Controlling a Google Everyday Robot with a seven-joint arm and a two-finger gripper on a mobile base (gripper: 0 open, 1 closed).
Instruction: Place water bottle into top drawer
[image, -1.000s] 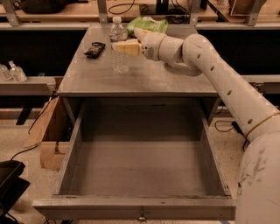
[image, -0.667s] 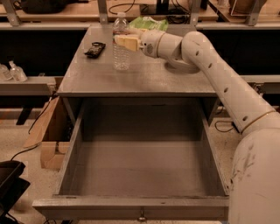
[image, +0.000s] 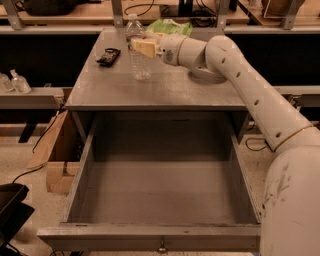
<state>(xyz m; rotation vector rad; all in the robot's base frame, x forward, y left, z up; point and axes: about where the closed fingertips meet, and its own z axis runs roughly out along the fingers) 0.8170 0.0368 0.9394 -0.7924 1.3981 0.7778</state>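
Grey table (image: 175, 90), gripper (image: 141, 46) at upright water bottle (image: 141, 67), top drawer (image: 150, 236) open

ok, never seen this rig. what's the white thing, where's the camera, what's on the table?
The white thing is a robot arm on a mobile base. There is one camera. Its mount isn't known, but it looks down over a grey table and its pulled-open top drawer. The arm ends in a gripper, which sits at the upper half of a clear water bottle that is upright around the middle of the table. It grips the bottle. Also on the table: a small black object and a green packet.
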